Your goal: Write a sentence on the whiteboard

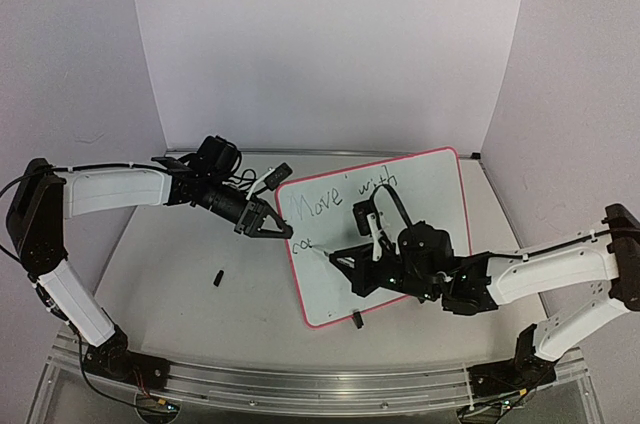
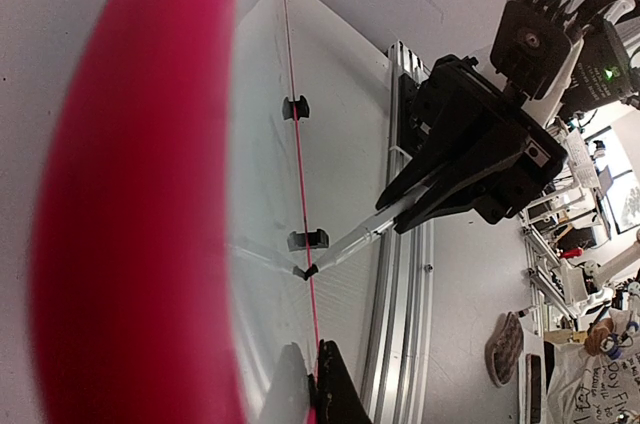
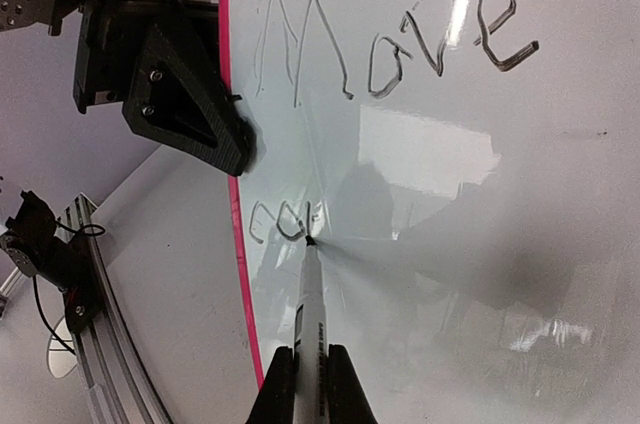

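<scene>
Right gripper (image 3: pixel 311 386) is clenching marker (image 3: pixel 313 309); left gripper (image 1: pixel 270 226) is pinching nine-o'clock rim of the stiff-looking, slippery whiteboard (image 1: pixel 432 199)

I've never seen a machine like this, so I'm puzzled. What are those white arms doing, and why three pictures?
They are two robot arms bolted to a table. One picture looks down from above; the other two come from a camera on each wrist. The left claw pinches the edge of a large white board with a pink rim. The right claw holds a thin white marker pen, its tip on the board. The black handwritten words read "Move with", and a second row has begun.
</scene>
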`<state>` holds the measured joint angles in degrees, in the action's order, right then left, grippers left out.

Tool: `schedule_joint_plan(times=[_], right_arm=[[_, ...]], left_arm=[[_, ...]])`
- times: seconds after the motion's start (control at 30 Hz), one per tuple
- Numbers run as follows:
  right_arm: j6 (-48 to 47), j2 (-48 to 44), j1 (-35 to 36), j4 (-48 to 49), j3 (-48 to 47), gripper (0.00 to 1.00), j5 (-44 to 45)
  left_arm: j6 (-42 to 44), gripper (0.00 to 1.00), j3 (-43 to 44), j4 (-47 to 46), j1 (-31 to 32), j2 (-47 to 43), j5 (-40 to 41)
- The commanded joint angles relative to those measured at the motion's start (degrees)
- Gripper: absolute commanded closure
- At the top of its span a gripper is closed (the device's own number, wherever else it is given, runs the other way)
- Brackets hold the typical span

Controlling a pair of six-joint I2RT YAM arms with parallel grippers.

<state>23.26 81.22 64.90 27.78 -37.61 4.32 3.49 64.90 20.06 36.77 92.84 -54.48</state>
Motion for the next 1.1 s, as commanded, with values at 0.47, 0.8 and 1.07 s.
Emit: schedule_joint_plan(times=[0.47,0.8,1.07], right_arm=[[0.35,1.44,-0.26,4.58,-0.26,1.00,4.27],[1.55,2.03,-0.27,4.26,-0.47,1.00,8.46],[2.37,0.71,-0.29,2.30,0.30,1.00,10.06]], left_arm=[[3.90,1.00,1.63,1.90,1.83,-0.99,-0.14],[4.01,1.00,1.66,2.00,1.91,-1.03,0.03],[4.08,1.00,1.63,2.05,1.89,-1.06,0.08]])
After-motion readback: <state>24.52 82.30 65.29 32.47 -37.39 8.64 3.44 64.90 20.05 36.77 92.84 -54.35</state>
